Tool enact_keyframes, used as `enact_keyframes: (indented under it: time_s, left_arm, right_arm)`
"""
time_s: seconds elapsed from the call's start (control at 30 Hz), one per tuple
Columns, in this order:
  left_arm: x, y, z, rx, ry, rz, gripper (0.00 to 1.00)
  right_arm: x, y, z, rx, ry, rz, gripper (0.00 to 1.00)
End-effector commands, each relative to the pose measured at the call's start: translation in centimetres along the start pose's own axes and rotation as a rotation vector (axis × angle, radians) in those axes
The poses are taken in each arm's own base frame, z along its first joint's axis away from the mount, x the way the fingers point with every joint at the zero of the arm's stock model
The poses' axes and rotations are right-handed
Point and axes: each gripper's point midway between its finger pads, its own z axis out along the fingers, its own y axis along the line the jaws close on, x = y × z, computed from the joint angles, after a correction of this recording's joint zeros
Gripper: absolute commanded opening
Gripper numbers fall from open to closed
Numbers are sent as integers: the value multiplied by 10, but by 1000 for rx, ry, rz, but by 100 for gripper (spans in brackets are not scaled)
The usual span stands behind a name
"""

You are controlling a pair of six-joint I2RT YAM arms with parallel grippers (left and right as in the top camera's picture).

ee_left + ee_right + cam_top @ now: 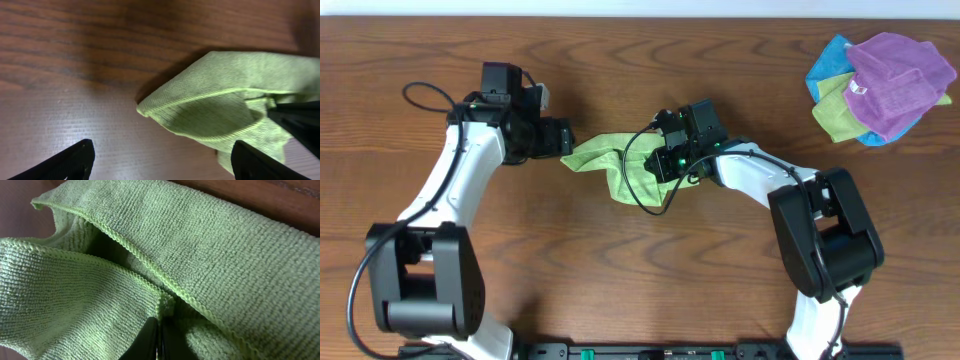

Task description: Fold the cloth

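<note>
Right gripper (159, 330) pinches the green cloth (225, 255) at its hem.

left arm (445, 190) comes up from the near edge, elbows over and points inward; left gripper (162, 150) has its fingers spread wide; right arm (760, 180) reaches in from the other side; right gripper (159, 337) pinched tight on the green cloth (225, 255), fingertips basically touching
</note>
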Motion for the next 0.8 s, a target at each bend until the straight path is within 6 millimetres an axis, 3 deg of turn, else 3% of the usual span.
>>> enact_keyframes:
  time_s: [0.0,0.17,0.27,0.37,0.57,0.77]
  left_arm:
    - [14,10,27,-14,84,92,89]
    - [24,14,40,3,134,244,77]
    - [15,29,41,-86,110,307,75]
    - [6,26,42,-85,70,320,62]
    - [4,21,51,-125,71,382,64]
    - [24,10,71,-119,151,443,63]
  right_arm:
    - [7,1,7,-23,27,27,7]
    - [9,1,6,-19,45,38,8]
    - [9,1,6,-19,48,40,8]
    - [9,1,6,-19,47,41,8]
    - [8,1,6,-19,46,46,8]
    - [8,1,6,-18,46,45,8]
